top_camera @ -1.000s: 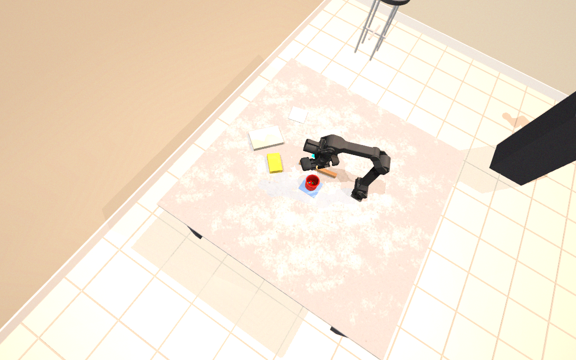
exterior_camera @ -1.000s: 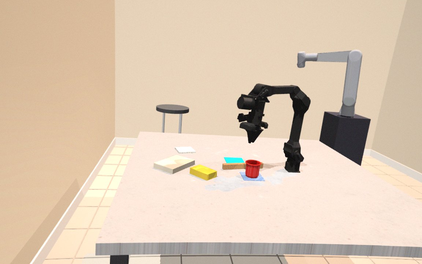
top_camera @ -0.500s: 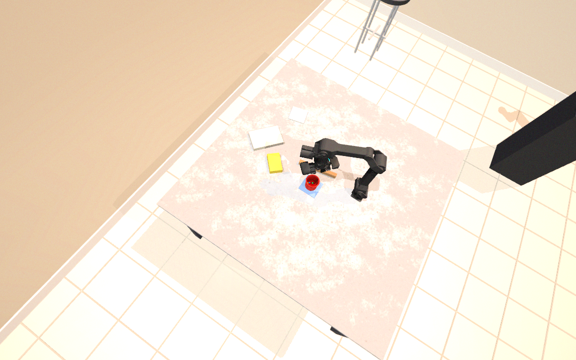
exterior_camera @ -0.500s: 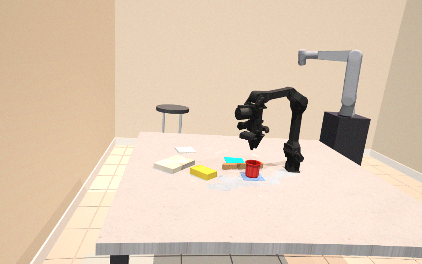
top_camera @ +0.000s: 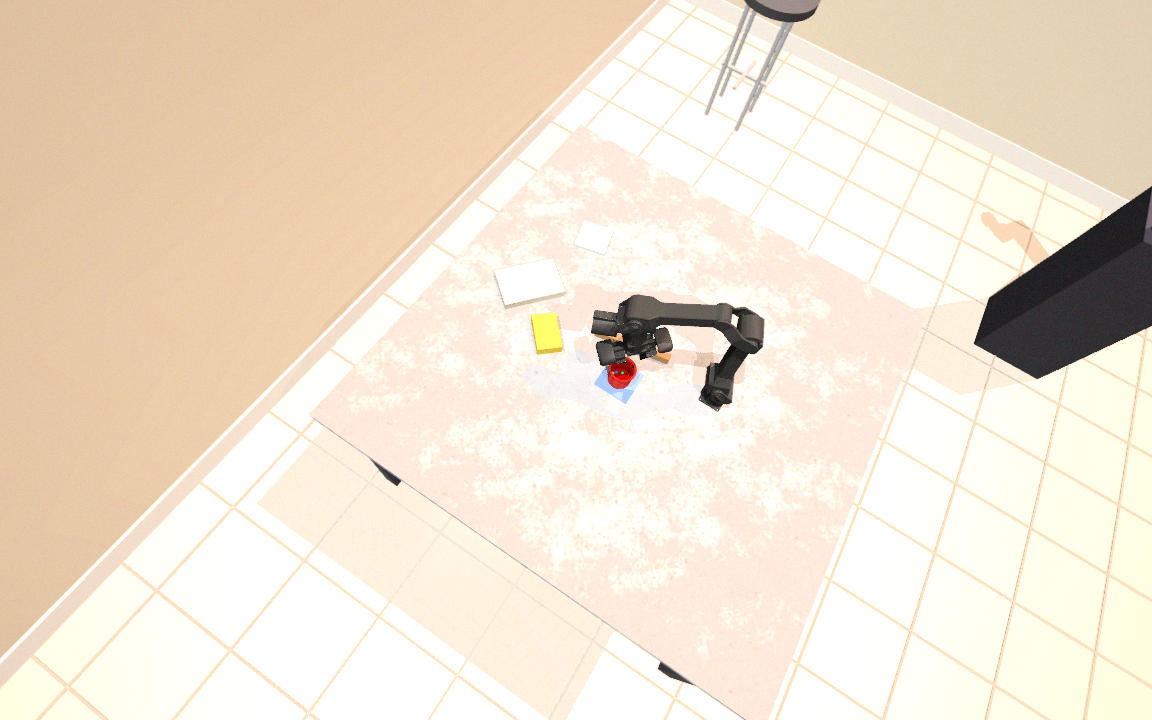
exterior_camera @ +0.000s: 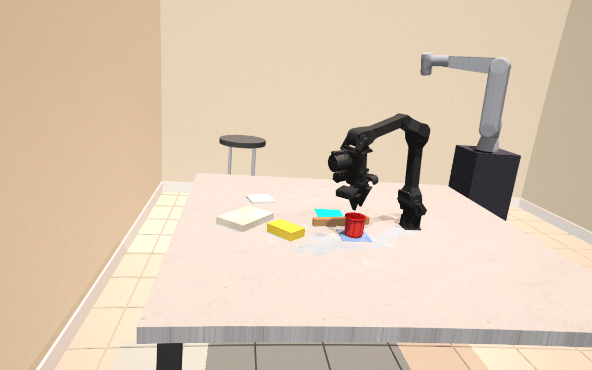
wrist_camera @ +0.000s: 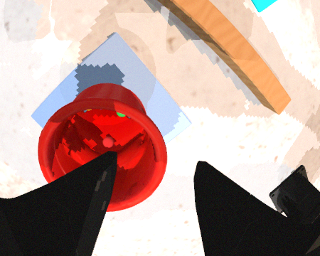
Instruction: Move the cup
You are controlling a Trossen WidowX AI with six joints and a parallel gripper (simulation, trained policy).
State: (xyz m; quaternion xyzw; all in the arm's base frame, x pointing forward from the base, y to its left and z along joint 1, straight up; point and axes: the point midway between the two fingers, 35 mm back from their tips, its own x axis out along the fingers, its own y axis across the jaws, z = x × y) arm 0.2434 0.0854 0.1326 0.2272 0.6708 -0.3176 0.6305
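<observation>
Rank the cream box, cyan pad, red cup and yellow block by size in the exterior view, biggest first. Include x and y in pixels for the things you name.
1. Cream box [top_camera: 530,281] [exterior_camera: 245,216]
2. Yellow block [top_camera: 546,331] [exterior_camera: 284,228] and red cup [top_camera: 619,381] [exterior_camera: 354,226] [wrist_camera: 99,126]: too alike to rank
3. Cyan pad [exterior_camera: 328,213] [wrist_camera: 263,4], as far as it shows

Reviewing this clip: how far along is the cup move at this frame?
Done: nothing of the move; the red cup stands upright on the blue pad, marbles inside.
In hand: the approach, with the open gripper above the cup, holding nothing.
Left: grasp, carry past the wooden bar to the cyan pad, set down, release.
</observation>
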